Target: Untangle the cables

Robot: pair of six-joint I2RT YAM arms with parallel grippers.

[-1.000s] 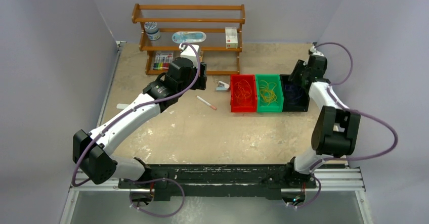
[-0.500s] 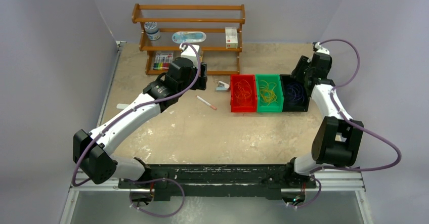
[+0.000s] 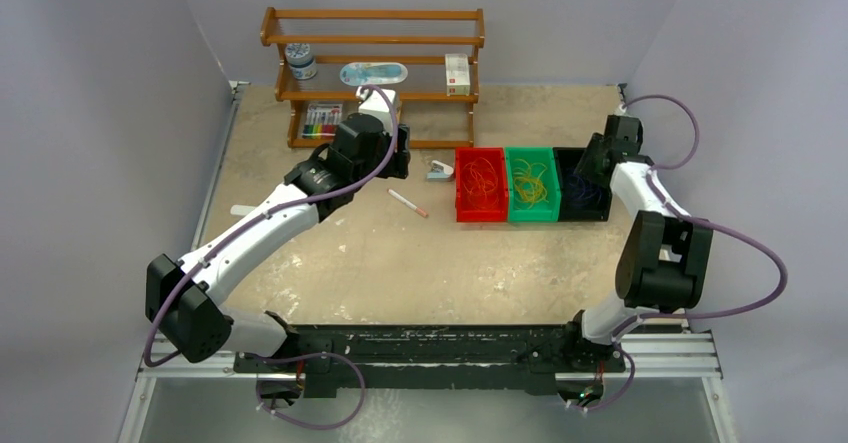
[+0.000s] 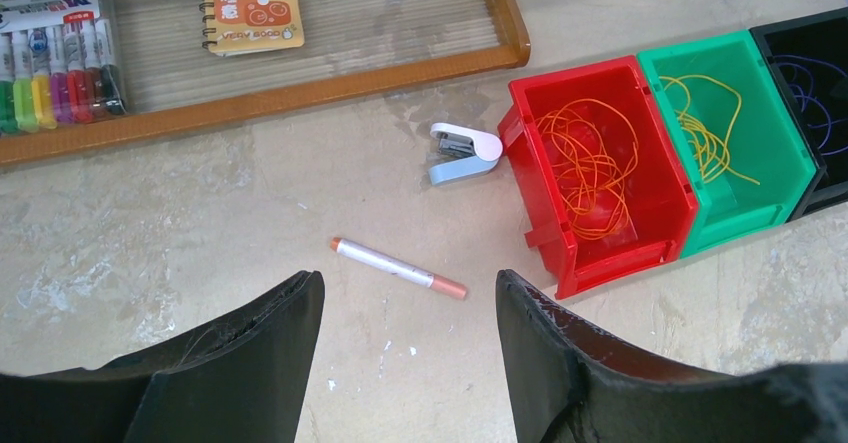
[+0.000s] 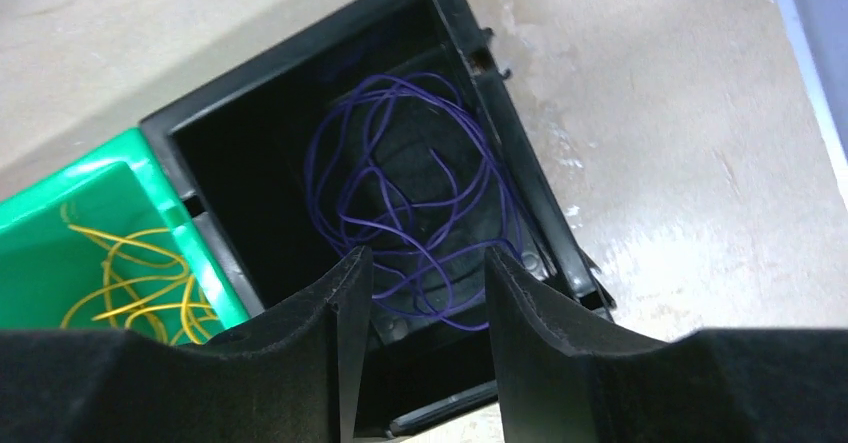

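The cables lie sorted in three bins. Orange cables (image 4: 590, 168) fill the red bin (image 3: 481, 211). Yellow cables (image 4: 705, 123) lie in the green bin (image 3: 532, 213). Purple cables (image 5: 410, 193) lie in the black bin (image 3: 585, 210). My right gripper (image 5: 420, 273) is open and empty, hovering just above the black bin's back half. My left gripper (image 4: 410, 298) is open and empty, above the table left of the red bin, over a white pen (image 4: 398, 267).
A small white-grey stapler (image 4: 462, 151) lies beside the red bin. A wooden shelf (image 3: 372, 83) at the back holds a marker set (image 4: 55, 48), a notebook (image 4: 250, 3), a jar and a small box.
My right arm shifted a little and lowered slightly near the black bin's right end. The left arm has not moved.
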